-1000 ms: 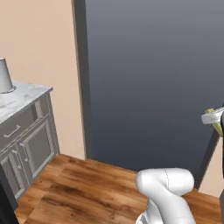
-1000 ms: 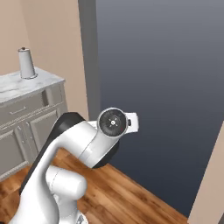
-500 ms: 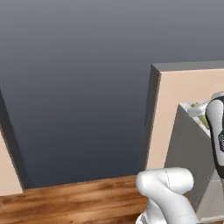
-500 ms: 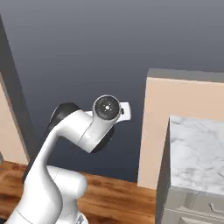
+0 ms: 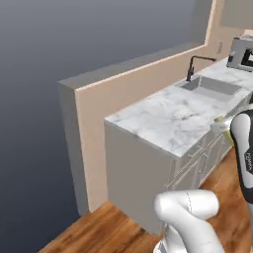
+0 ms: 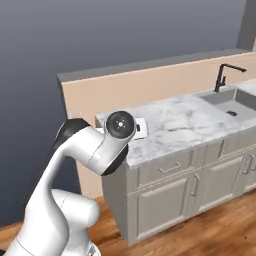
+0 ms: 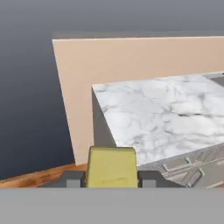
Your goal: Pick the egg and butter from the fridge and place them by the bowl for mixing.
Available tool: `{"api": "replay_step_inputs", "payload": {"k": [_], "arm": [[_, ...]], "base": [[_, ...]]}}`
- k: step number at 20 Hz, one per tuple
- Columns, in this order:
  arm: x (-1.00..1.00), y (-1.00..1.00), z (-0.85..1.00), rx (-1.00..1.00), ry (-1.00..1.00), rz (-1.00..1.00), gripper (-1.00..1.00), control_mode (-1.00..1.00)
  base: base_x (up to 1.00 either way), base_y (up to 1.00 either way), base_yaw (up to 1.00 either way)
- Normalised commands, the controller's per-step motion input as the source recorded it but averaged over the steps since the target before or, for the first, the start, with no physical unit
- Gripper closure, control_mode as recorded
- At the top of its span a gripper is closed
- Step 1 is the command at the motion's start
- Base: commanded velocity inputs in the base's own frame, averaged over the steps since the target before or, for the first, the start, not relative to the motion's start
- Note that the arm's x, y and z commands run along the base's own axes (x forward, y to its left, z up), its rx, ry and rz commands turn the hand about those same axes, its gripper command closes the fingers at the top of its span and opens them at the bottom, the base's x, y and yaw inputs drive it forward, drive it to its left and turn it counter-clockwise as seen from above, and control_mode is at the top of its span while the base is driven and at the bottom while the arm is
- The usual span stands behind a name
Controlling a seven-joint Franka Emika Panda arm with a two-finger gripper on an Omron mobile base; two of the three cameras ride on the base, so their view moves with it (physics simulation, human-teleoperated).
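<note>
We note a white-grey marble worktop (image 7: 162, 118) on grey cabinets, with a recessed steel sink (image 6: 231, 102) and black tap (image 6: 223, 74). The pincer (image 7: 111, 177) is closed on the small yellow butter block (image 7: 111, 167), near the worktop's corner.

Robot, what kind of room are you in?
A kitchen, most likely. There is a marble counter on grey cabinets, with a sink and a black tap. The gripper holds a yellow block of butter.
</note>
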Motion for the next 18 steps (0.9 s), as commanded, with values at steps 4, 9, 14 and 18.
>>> {"api": "replay_step_inputs", "payload": {"k": [4, 9, 14, 18], "arm": [[0.0, 0.0, 0.0, 0.0, 0.0, 0.0, 1.0, 1.0], [0.0, 0.0, 0.0, 0.0, 0.0, 0.0, 1.0, 1.0], [0.0, 0.0, 0.0, 0.0, 0.0, 0.0, 1.0, 1.0], [0.0, 0.0, 0.0, 0.0, 0.0, 0.0, 1.0, 1.0]], "base": [[0.0, 0.0, -1.0], [0.0, -0.07, -1.0], [0.0, -0.17, -1.0], [0.01, -0.23, -1.0]]}}
